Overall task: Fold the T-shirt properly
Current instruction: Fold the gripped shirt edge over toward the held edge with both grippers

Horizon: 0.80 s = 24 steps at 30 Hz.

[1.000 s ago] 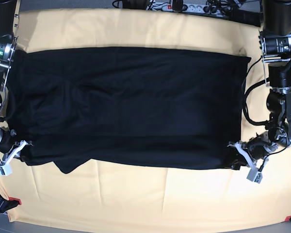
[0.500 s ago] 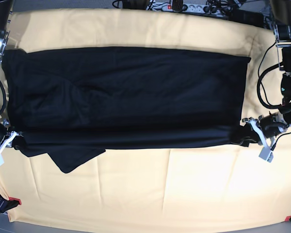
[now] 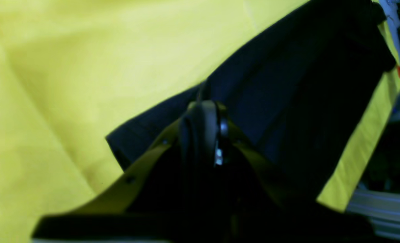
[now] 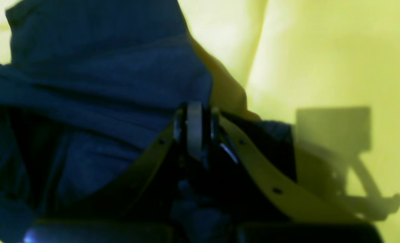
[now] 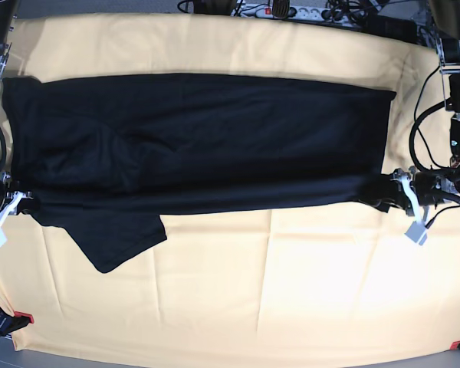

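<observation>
The black T-shirt [image 5: 199, 142] lies spread across the yellow cloth, its lower long edge lifted and carried over the body. A sleeve hangs down at the lower left. My left gripper [image 5: 385, 201] is shut on the shirt's right end; in the left wrist view the left gripper [image 3: 203, 111] pinches dark T-shirt fabric [image 3: 287, 87]. My right gripper [image 5: 21, 207] is shut on the shirt's left end, and in the right wrist view the right gripper [image 4: 194, 118] holds bunched T-shirt cloth [image 4: 102, 84].
A pale yellow-cream cloth [image 5: 276, 299] covers the table. Cables and a power strip [image 5: 291, 11] lie along the far edge. Red tape tabs [image 5: 23, 317] mark the near corners of the cloth.
Both grippers have carried the shirt's near edge away from the table's front, narrowing the dark strip. The sleeve at the lower left now hangs out further.
</observation>
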Each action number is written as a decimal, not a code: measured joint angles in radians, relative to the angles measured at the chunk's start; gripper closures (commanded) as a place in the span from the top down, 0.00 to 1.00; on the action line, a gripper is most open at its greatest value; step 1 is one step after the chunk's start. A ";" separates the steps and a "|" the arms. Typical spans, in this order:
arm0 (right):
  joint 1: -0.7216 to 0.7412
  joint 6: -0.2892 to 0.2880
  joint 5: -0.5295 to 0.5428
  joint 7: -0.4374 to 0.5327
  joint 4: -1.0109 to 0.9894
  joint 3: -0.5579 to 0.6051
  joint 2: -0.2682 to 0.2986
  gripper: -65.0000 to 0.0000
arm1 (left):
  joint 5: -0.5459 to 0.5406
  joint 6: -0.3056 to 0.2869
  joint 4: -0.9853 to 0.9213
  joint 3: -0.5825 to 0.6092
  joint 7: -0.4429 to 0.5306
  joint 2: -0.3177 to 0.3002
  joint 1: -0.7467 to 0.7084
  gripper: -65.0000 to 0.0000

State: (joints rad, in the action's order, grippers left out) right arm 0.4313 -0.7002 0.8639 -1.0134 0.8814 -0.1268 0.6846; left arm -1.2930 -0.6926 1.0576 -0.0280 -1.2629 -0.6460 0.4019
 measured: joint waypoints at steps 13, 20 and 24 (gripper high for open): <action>-0.002 -0.005 0.036 -0.050 0.000 0.001 0.043 0.00 | -0.071 0.000 0.000 0.000 -0.066 -0.036 0.000 0.00; 0.000 -0.008 0.109 -0.059 0.002 0.001 0.085 0.00 | -0.106 0.000 0.002 0.000 -0.072 -0.050 0.000 0.00; -0.028 -0.008 0.105 -0.058 0.002 0.001 0.085 0.00 | -0.173 0.000 0.002 0.000 -0.126 -0.053 0.000 0.00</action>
State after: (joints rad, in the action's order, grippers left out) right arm 0.4030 -0.7078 0.9688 -1.0710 0.8833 -0.1261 0.7696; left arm -1.4662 -0.6926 1.0595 -0.0280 -1.3884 -0.6994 0.4019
